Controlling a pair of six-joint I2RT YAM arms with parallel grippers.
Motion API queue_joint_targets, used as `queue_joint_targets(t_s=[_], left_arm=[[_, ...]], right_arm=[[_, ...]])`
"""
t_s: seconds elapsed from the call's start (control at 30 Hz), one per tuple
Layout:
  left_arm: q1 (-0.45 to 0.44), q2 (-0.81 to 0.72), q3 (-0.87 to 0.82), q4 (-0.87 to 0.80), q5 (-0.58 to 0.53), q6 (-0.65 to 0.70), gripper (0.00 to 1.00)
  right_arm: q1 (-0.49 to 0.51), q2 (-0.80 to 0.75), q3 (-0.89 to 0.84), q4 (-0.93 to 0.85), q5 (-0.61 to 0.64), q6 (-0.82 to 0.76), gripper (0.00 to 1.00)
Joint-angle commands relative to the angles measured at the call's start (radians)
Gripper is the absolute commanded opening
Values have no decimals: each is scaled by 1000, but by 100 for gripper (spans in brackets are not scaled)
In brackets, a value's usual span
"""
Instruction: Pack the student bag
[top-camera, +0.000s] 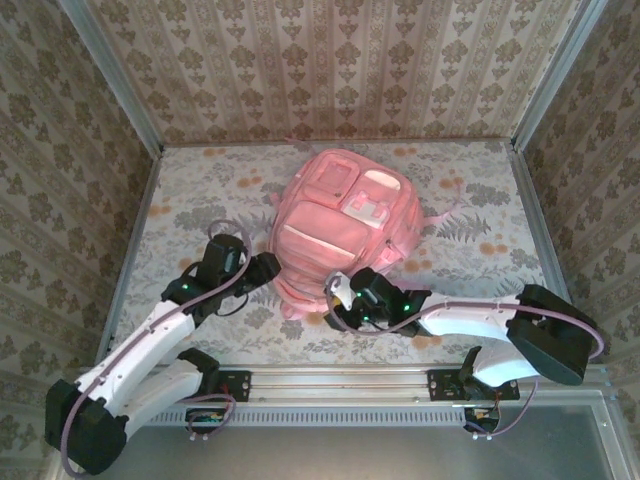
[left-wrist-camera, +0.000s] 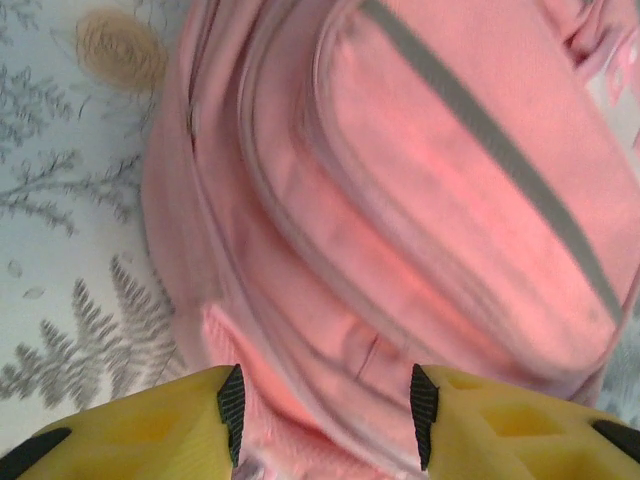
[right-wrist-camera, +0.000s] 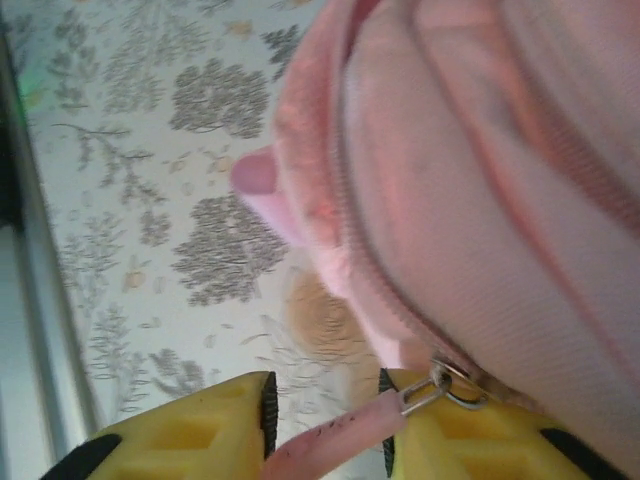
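One student bag (top-camera: 340, 225) lies mid-table. Two units at its near edge, jaws apart: left gripper (left-wrist-camera: 327, 415), and right gripper (right-wrist-camera: 327, 420) astride one zip pull (right-wrist-camera: 305, 450)

The pink student bag (top-camera: 335, 235) lies flat on the table (top-camera: 200, 190), front pockets up.

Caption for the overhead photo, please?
Left gripper and right gripper at the student bag's near edge on a floral table.

Damask-papered walls (top-camera: 340, 70) close three sides. The table (top-camera: 200, 190) wears a leafy floral cloth; its near edge looks metal.
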Motion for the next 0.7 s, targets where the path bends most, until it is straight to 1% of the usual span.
queue_joint_targets(t_s=[0.0,0.07,0.13,0.2,0.3,0.4,0.47,0.57,0.63,0.67], left_arm=[[-15,-38,-25,-120,46,93,53],[-25,-71,-18,-149,48,118,54],[-30,-109,-5,-191,33,138,57],[-30,-139,5,-227,25,159,59],[-38,-176,4,-255,34,190,61],[-62,-210,-32,-230,55,181,62],[-92,-223,-61,-204,51,161,62],[-153,-221,-100,-154,31,146,60],[-212,-208,-126,-108,-4,114,59],[-242,-193,-135,-88,-29,94,58]], right_arm=[[58,80,68,95,-104,41,38],[78,135,111,145,-126,75,39],[96,189,165,191,-142,106,44],[100,225,206,209,-134,142,44],[100,211,222,181,-97,159,44],[101,104,163,164,-65,160,43],[100,-12,109,127,2,164,43],[92,-199,70,-18,151,177,42],[80,-296,86,-175,288,204,42],[66,-331,95,-236,331,230,42]])
